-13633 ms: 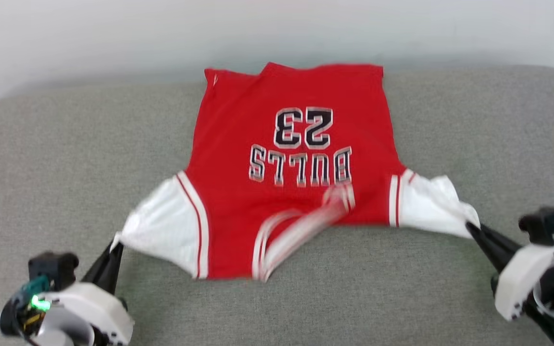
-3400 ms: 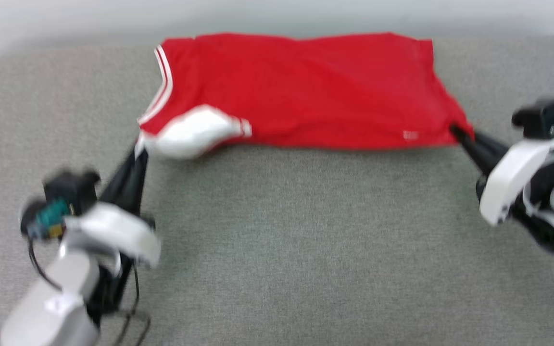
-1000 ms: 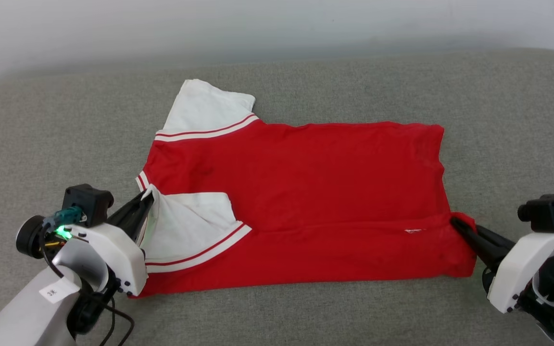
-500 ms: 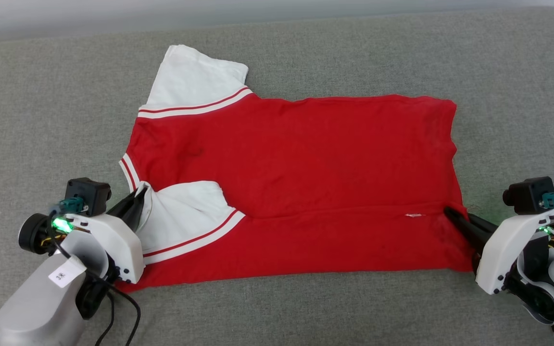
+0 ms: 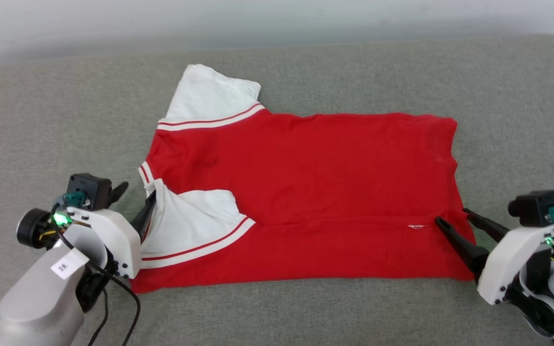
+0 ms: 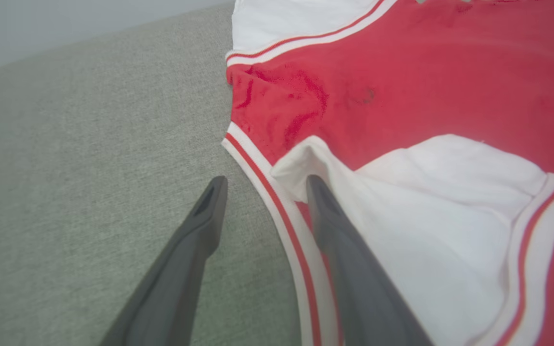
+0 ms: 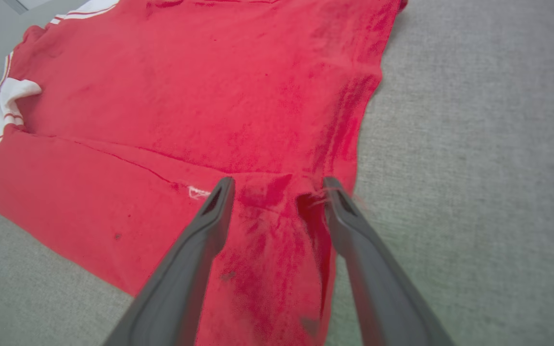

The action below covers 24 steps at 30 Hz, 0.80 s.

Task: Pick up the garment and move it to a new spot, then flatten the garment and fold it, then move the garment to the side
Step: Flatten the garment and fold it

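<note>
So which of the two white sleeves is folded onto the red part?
The near sleeve, beside the left gripper; the far sleeve sticks out flat onto the grey surface.

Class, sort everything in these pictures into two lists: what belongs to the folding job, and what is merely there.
Belongs to the job: red jersey T-shirt with white sleeves; left end effector, open; right end effector, open.
Merely there: grey fabric surface; pale wall.

A plain, bare indoor room is indicated: a grey fabric-covered padded surface (image 5: 306, 312) with rounded corners is backed by a blank pale wall (image 5: 277, 19) along the frame's top.
</note>
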{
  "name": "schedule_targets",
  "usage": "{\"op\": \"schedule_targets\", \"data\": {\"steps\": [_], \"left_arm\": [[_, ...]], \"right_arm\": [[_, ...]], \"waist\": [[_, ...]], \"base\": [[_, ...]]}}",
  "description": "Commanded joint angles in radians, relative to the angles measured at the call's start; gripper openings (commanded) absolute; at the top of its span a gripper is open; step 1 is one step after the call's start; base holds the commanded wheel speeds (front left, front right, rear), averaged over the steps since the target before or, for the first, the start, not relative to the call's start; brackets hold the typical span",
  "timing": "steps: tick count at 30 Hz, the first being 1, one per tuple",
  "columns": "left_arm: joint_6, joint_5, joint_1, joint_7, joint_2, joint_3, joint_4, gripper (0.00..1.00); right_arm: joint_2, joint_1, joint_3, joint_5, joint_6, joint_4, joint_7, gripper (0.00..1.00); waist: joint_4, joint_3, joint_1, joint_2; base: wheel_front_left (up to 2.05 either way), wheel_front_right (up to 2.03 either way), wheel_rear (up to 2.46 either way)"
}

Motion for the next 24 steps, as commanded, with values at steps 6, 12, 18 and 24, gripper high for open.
{"op": "schedule_targets", "data": {"steps": [6, 12, 18, 24], "left_arm": [[-0.006, -0.015, -0.041, 0.099, 0.049, -0.014, -0.087, 1.0], [-0.017, -0.105, -0.069, 0.377, 0.094, -0.048, -0.181, 1.0], [-0.021, -0.225, -0.091, 0.647, 0.127, -0.08, -0.256, 1.0], [-0.021, -0.275, -0.095, 0.816, 0.147, -0.125, -0.285, 1.0]], "right_arm": [[-0.032, 0.086, -0.043, -0.007, -0.001, -0.048, -0.035, 1.0], [-0.032, 0.134, -0.087, -0.03, -0.001, -0.087, -0.024, 1.0], [-0.016, 0.168, -0.133, -0.06, -0.001, -0.119, 0.005, 1.0], [0.003, 0.187, -0.171, -0.084, -0.001, -0.146, 0.036, 1.0]], "waist": [[0.044, -0.079, -0.0001, 0.0], [0.059, -0.113, -0.0001, 0.0], [0.065, -0.126, -0.0001, 0.0], [0.059, -0.116, -0.0001, 0.0]], "base": [[0.0, 0.0, 0.0], [0.0, 0.0, 0.0], [0.0, 0.0, 0.0], [0.0, 0.0, 0.0]]}}
